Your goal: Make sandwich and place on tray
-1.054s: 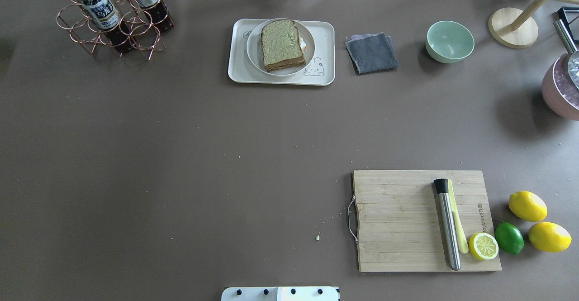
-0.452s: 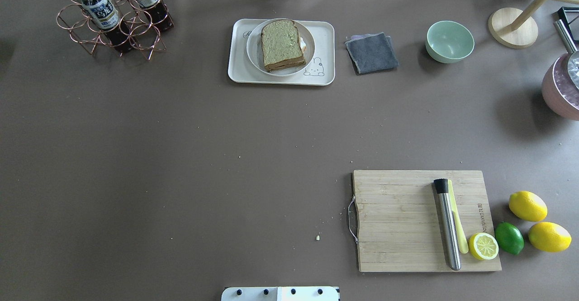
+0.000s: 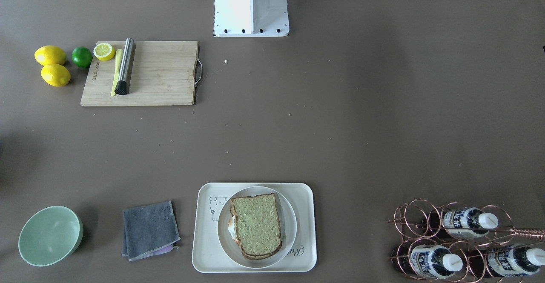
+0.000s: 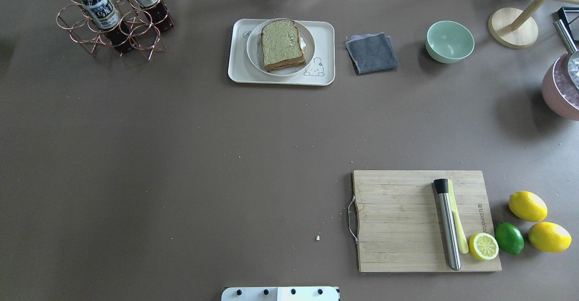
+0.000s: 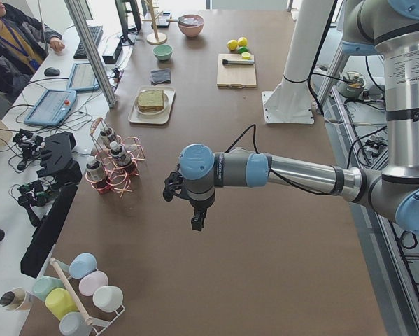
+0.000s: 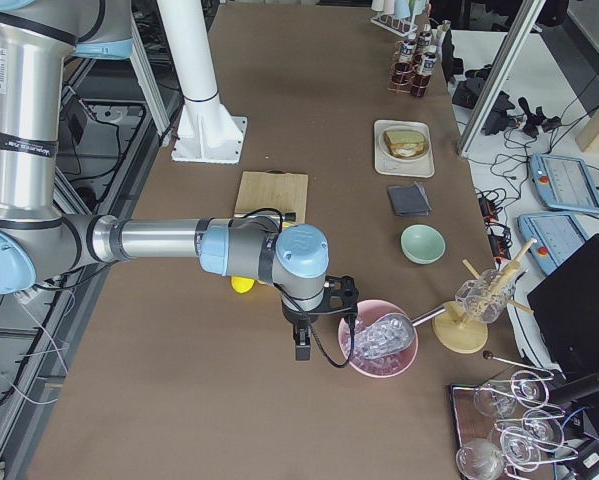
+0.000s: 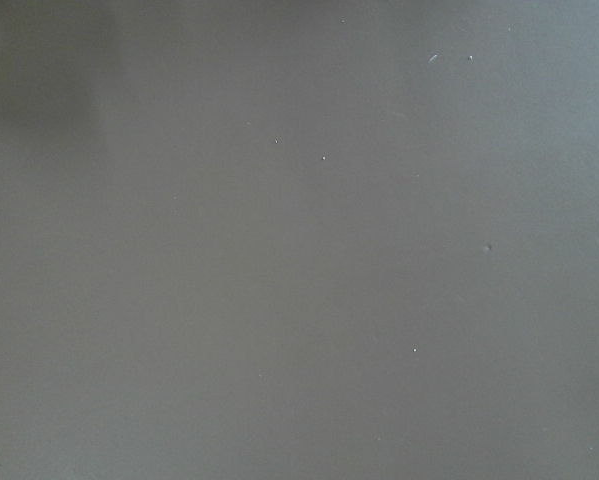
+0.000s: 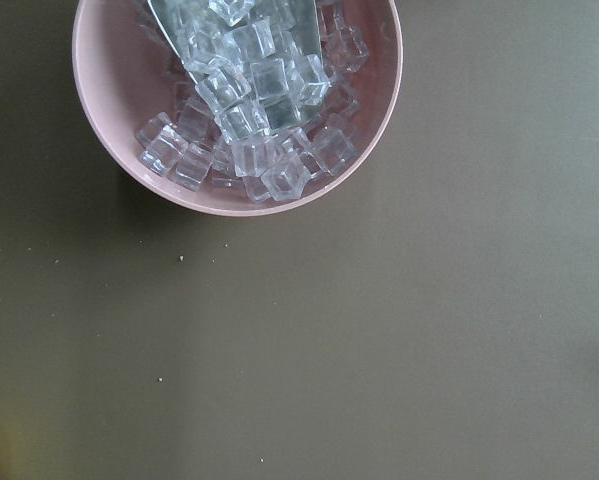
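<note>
We find the sandwich [image 4: 282, 44] on a round plate [image 4: 254, 54], and this plate stands on the tray [image 4: 237, 68] at the far middle of the worktop [image 4: 181, 156]. Its slightly longer side runs away from the robot. The left gripper [image 5: 197, 220] hangs over bare worktop at the left end, and the right gripper [image 6: 302, 345] hangs beside an ice bowl [image 4: 554, 95] at the right end. Both are well apart from the tray, and neither is clearly nearer. Whether they are open or closed, we cannot tell. We judge that the task looks finished, so no further reach seems needed.
</note>
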Tool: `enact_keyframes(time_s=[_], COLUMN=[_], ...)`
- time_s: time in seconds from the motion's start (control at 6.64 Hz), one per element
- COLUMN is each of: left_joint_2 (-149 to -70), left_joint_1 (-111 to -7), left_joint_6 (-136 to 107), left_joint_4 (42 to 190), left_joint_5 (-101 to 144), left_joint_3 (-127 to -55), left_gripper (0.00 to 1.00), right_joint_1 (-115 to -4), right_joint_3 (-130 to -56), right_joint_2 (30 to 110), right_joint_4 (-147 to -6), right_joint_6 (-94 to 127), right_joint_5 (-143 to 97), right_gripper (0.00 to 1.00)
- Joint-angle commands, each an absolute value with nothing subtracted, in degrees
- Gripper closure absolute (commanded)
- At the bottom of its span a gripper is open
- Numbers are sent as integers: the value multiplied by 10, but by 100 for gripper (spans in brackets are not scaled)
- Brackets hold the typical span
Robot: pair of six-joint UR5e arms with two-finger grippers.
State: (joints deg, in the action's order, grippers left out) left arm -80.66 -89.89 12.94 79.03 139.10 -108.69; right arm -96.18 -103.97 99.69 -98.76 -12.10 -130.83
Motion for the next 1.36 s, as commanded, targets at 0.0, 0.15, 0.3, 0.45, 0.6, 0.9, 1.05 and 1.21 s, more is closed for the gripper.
enact_keyframes(time_s=[0.0,0.15,0.3,0.45,0.6,0.9,1.05,1.21], left_joint_2=[-807,-806,-812,-815,-806,-809,-809,-807], left_joint_1=[-903,-912,-920,-920,-924,-937,-939,-939], left_joint_6=[130,128,127,126,126,127,126,125], left_joint_4=[782,781,782,780,781,780,780,780], left_joint_5=[1389,1387,1385,1369,1367,1367,1367,1367], left_joint_3=[-1078,-1065,-1063,-1061,-1064,-1064,-1069,-1065], left_gripper=[3,3,3,3,3,3,3,3], right_joint_1=[-959,-957,-955,-955,-955,-955,-955,-954], right_joint_3=[-1033,-1033,-1034,-1040,-1043,-1050,-1048,-1049], right_joint_2=[999,999,1000,1000,996,996,995,993], right_joint_4=[-989,-989,-989,-989,-989,-986,-986,-986], right_joint_6=[-118,-119,-118,-118,-116,-116,-113,-110], right_joint_5=[-1309,-1303,-1305,-1304,-1304,-1303,-1303,-1303], right_gripper=[0,0,0,0,0,0,0,0])
